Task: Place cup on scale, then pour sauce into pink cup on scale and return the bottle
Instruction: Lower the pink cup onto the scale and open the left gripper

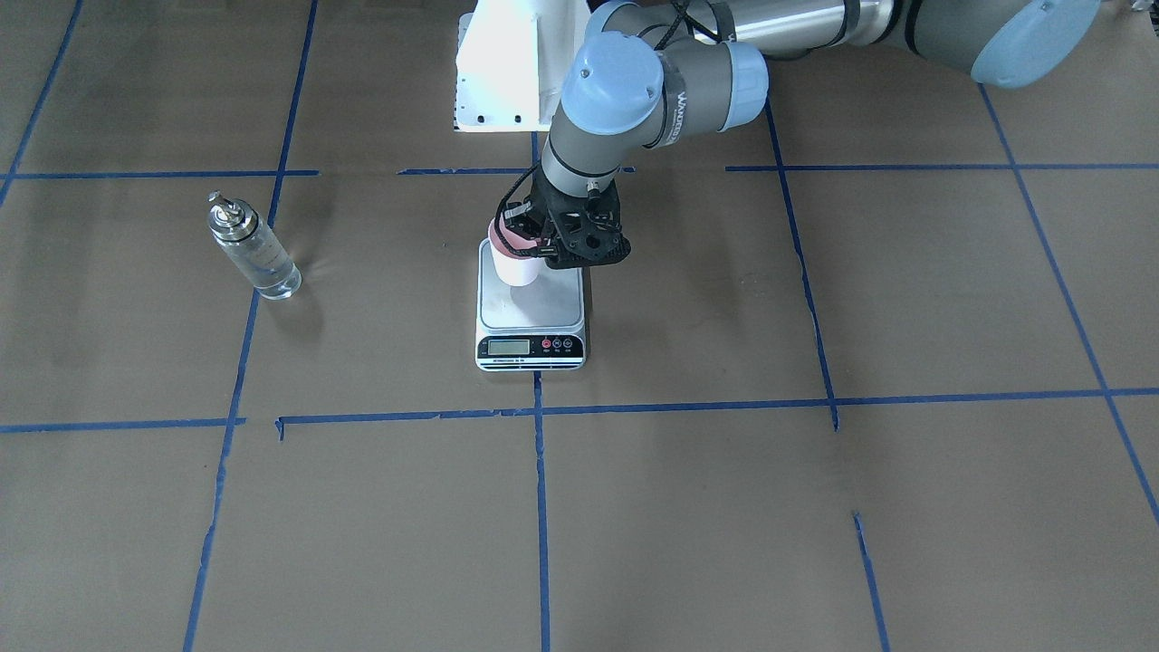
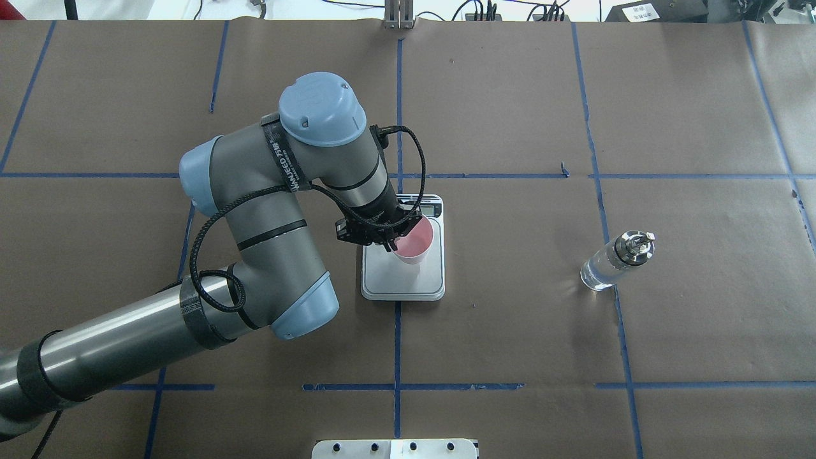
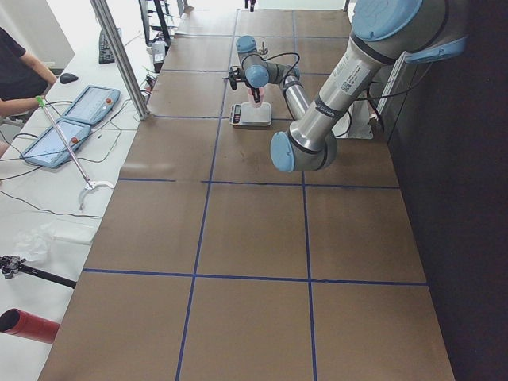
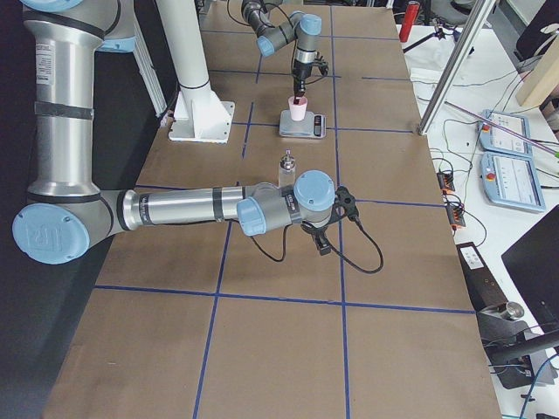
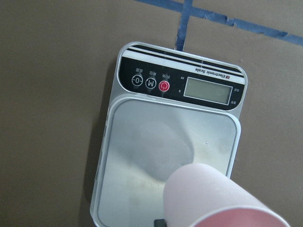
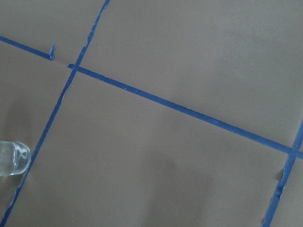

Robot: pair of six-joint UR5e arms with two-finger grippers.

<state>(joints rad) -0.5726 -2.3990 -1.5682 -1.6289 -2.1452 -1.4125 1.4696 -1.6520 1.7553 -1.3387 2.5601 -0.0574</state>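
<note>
My left gripper is shut on the rim of the cup, white outside and pink inside. It holds the cup upright over the back part of the scale's steel plate. I cannot tell whether the cup's base touches the plate. The left wrist view shows the cup low over the scale, whose display is blank. The bottle stands upright on the table, well apart on my right side. My right gripper hangs near the table beyond the bottle; I cannot tell if it is open.
Brown paper with blue tape lines covers the table. The white robot base stands behind the scale. The bottle's base shows at the left edge of the right wrist view. Tablets lie on the operators' side table.
</note>
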